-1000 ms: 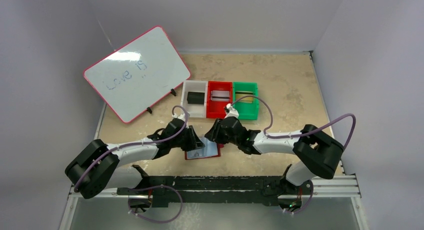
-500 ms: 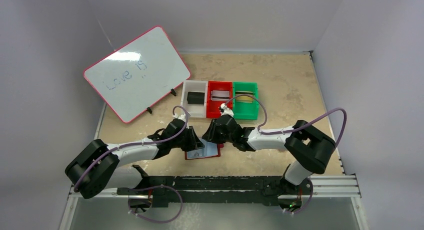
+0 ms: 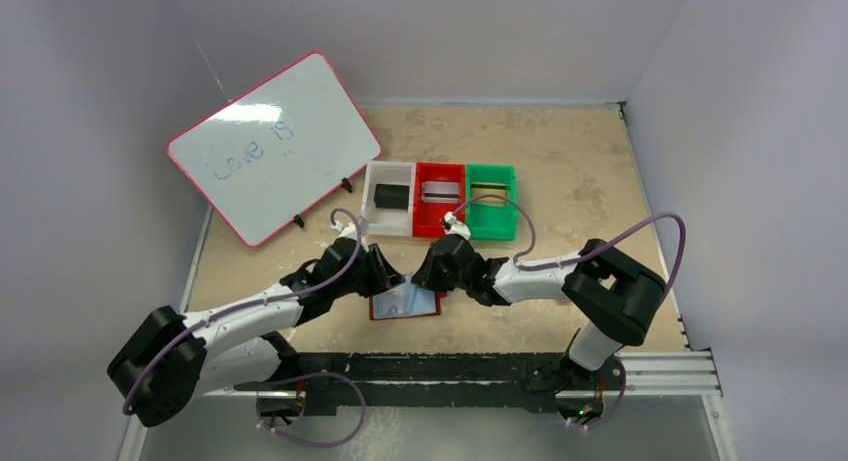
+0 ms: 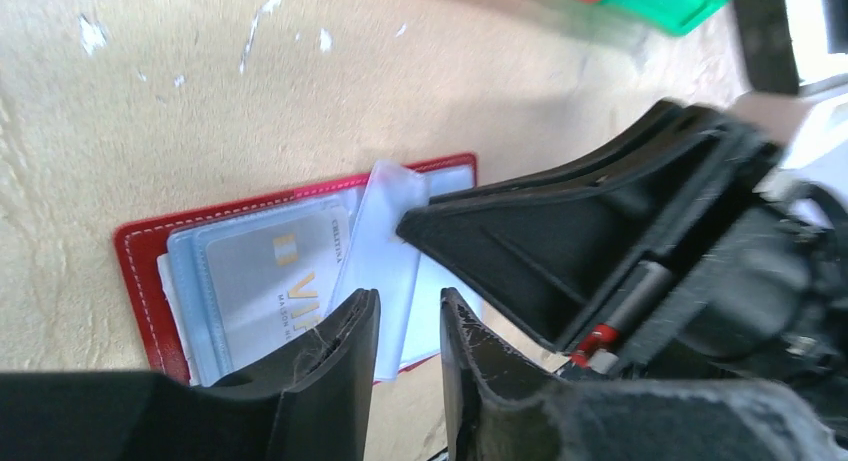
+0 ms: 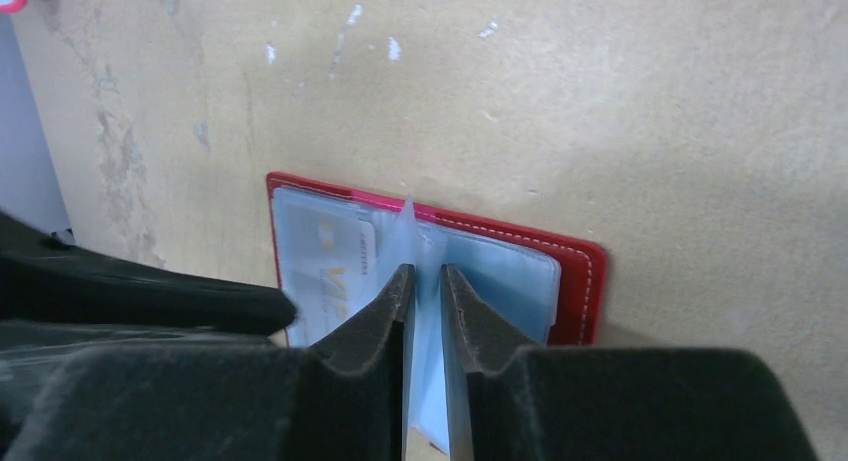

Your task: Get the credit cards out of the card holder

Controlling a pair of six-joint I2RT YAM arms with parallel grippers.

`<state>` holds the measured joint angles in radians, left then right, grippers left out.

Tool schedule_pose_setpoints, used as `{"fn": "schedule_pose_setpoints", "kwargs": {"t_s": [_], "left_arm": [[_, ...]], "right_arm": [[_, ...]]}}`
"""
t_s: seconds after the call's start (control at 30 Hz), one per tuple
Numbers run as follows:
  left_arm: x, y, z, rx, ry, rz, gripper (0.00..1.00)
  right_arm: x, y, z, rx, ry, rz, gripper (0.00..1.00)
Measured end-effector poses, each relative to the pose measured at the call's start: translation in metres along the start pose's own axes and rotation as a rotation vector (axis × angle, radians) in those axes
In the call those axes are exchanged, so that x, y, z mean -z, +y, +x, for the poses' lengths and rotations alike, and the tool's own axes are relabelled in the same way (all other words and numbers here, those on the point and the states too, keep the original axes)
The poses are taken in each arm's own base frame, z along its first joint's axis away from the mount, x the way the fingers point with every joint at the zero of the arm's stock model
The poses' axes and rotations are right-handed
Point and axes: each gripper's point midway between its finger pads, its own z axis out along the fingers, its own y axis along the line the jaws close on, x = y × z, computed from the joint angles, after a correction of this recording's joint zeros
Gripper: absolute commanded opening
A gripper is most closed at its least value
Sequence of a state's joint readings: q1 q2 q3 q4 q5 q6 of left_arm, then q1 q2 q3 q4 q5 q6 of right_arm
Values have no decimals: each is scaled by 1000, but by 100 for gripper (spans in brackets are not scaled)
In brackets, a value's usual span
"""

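The dark red card holder (image 3: 405, 305) (image 4: 135, 271) (image 5: 580, 281) lies open on the table between both grippers. A silver-grey credit card (image 4: 265, 281) (image 5: 325, 271) with gold letters sits in its left sleeve. One pale blue sleeve (image 4: 385, 246) (image 5: 410, 231) stands upright. My right gripper (image 3: 428, 277) (image 5: 424, 279) is shut on that sleeve from above. My left gripper (image 3: 393, 279) (image 4: 405, 306) hovers over the holder, slightly open with nothing between its fingers. Other cards lie in bins: black (image 3: 390, 194), silver (image 3: 438, 190), gold (image 3: 488, 190).
White (image 3: 372, 213), red (image 3: 420, 221) and green (image 3: 510, 213) bins stand in a row just behind the holder. A pink-rimmed whiteboard (image 3: 270, 146) leans at the back left. The two grippers are almost touching over the holder.
My right gripper has closed in on the raised sleeve and its arm has shifted a little left. The left gripper has opened slightly and lifted away from the holder.
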<state>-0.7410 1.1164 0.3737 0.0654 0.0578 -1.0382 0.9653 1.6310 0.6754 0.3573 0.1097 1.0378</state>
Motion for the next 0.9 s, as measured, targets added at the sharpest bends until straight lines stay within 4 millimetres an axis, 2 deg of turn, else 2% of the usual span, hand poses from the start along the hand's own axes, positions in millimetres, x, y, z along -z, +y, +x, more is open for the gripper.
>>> {"fn": "schedule_pose_setpoints", "kwargs": {"t_s": [0.1,0.2,0.53,0.77,0.9], "left_arm": [[6,-6,-11,-2,-52,18,34],[6,-3,-11,-2,-56,5,35],[-7,13,10,1,45,-48,36],[-8,-1,20,-9,102,25,37],[-13,-8,32,-29,149,65,37]], "right_arm": [[0,-6,2,-21,-2,3,18],[3,-8,2,-33,-13,-6,20],[9,-14,3,-69,-36,-29,21],[16,-18,-2,-91,-63,-24,24],[34,-20,-15,-107,-123,-18,30]]}}
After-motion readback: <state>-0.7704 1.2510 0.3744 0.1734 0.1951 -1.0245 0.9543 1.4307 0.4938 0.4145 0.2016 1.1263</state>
